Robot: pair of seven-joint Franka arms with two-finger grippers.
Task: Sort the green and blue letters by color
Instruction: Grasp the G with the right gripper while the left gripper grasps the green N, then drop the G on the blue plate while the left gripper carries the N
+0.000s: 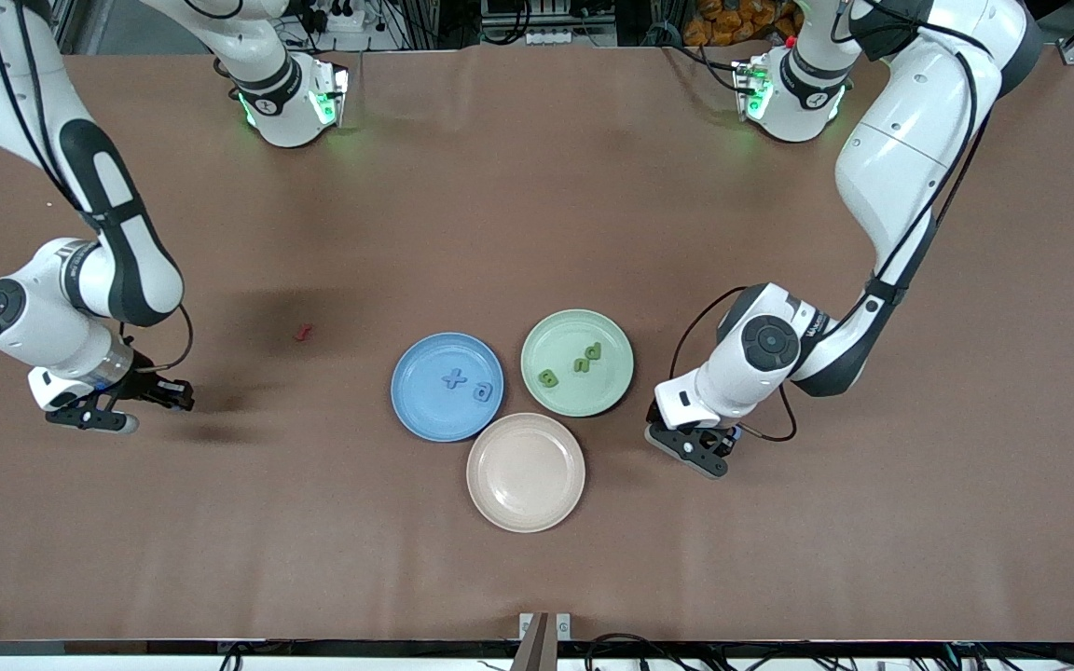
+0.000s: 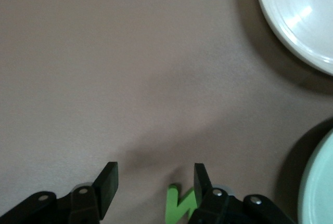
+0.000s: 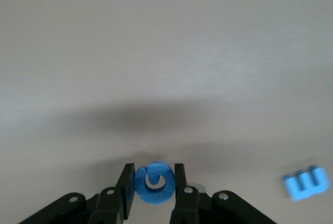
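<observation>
My right gripper (image 3: 154,174) is shut on a blue letter G (image 3: 153,185), low over the table toward the right arm's end (image 1: 178,399). A blue m (image 3: 307,182) lies on the table beside it. My left gripper (image 2: 154,174) is open low over the table beside the green plate (image 1: 697,454). A green N (image 2: 179,203) lies between its fingers against one of them, with a wide gap to the other. The blue plate (image 1: 425,410) holds a blue X (image 1: 454,378) and a blue a (image 1: 482,392). The green plate (image 1: 612,387) holds three green letters (image 1: 581,363).
An empty pale pink plate (image 1: 526,472) sits nearer the front camera than the two others. A small dark red letter (image 1: 303,332) lies on the brown table between the right gripper and the blue plate. The left wrist view shows the rims of the pink plate (image 2: 302,16) and the green plate (image 2: 320,182).
</observation>
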